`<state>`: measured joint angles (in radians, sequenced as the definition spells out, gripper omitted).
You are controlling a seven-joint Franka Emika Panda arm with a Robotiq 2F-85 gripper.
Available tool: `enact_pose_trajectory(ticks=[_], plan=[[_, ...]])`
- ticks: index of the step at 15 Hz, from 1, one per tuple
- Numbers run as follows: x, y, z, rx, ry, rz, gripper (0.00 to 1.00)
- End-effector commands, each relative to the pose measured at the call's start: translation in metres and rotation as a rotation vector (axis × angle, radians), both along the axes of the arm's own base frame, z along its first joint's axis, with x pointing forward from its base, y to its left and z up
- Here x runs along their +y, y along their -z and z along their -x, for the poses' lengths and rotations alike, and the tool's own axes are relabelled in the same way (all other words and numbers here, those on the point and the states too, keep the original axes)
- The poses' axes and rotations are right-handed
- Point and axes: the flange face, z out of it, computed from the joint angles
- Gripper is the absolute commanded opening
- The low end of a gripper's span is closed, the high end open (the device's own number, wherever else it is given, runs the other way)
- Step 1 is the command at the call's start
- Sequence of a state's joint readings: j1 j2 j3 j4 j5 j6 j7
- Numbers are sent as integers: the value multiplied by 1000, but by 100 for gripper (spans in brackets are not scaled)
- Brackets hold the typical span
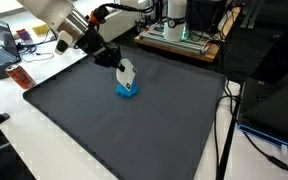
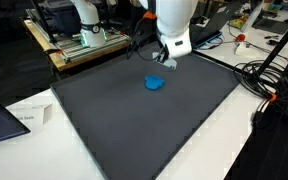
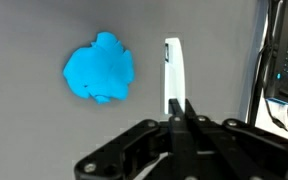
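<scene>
Pincer (image 3: 179,108) together, clamped on thin flat white plate (image 3: 172,75); black-and-white square markers on its face
Plate points down at dark grey mat (image 1: 104,130) on white bench (image 1: 14,140)
Blue lump (image 3: 99,70) lies on mat, toward its far half in both exterior views (image 1: 128,91) (image 2: 156,83)
Wrist view: lump just beside plate, clear gap between
Exterior view 1: plate overlaps lump, but other views show it off to the side
Paper sheet (image 2: 26,118) on bench by mat corner, print too small to read
</scene>
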<state>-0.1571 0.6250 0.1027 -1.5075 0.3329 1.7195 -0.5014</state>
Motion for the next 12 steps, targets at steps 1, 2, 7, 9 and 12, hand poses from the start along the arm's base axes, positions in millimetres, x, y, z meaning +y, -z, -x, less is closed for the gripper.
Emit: enact_pose_trajectory(ticks=[1, 2, 7, 9, 12], plan=[[20, -21, 23, -16, 31, 125, 1], [26, -24, 26, -25, 47, 162, 1], [43, -29, 42, -102, 176, 353, 1], [49, -26, 50, -121, 234, 433, 1], [54, -20, 64, -123, 312, 532, 1]])
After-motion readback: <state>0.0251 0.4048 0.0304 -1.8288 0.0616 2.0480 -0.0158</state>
